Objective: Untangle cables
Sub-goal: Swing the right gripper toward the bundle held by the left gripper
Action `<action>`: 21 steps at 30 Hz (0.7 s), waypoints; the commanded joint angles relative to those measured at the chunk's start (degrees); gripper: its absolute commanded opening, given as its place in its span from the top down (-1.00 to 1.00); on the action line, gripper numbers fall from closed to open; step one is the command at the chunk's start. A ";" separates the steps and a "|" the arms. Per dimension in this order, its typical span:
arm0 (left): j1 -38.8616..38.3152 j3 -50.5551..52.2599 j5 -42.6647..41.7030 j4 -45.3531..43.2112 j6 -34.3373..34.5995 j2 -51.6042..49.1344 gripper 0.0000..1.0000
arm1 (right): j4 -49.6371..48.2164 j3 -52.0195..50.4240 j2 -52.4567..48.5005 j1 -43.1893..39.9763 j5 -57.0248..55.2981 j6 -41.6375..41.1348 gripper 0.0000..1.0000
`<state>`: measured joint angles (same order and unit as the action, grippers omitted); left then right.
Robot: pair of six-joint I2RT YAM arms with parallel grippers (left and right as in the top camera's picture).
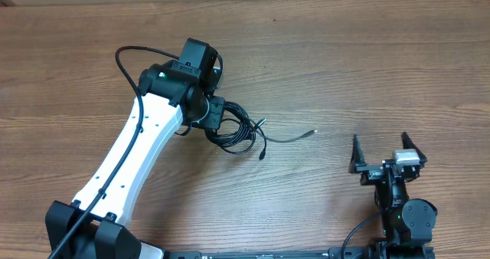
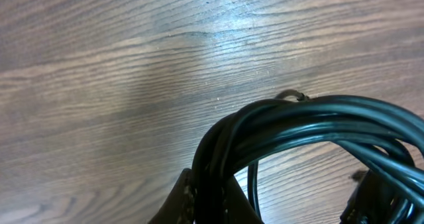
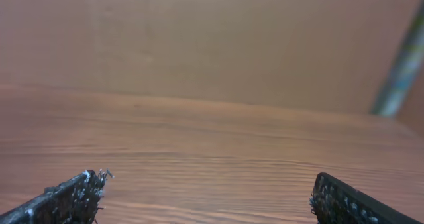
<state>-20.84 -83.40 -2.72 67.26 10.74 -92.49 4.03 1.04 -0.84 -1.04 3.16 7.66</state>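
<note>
So the cables (image 1: 236,132) are bunched in a messy black coil above the middle of the tabletop (image 1: 344,60), a bit left of centre. One thin loose end trails off to the right and finishes in a small plug (image 1: 312,132). Another short end pokes out toward the near side, with its own connector (image 1: 262,155) hanging in the air.

The left pincer (image 1: 217,115) sits right on the left edge of the coil, clamped narrow on the bundle. In the left wrist view the glossy black strands rise out of its grip at the near edge and arc over to the right, well above the wood grain. The left arm (image 1: 130,159), white with black joints, reaches in from the near-left corner.

The right pincer (image 1: 385,153) is well apart, at the near right, spread wide. Its dark fingers (image 3: 69,197) show at the two near corners of its own view, with plain brown wood between them.
</note>
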 commanded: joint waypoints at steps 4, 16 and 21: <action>0.57 -1.51 0.13 -1.11 15.82 1.01 0.92 | -2.01 -0.59 0.68 -0.15 28.02 -24.41 -1.00; -0.66 -1.51 -5.35 -1.05 42.16 0.98 0.70 | -2.97 -0.59 0.68 -0.15 40.11 -75.54 -1.00; -2.78 -1.51 -6.10 2.86 40.98 0.98 -0.50 | -3.32 -0.59 0.68 -0.15 39.76 -74.69 -1.00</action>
<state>-22.13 -83.42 -7.35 68.18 50.00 -92.47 0.64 1.04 -0.84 -1.08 42.65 -62.89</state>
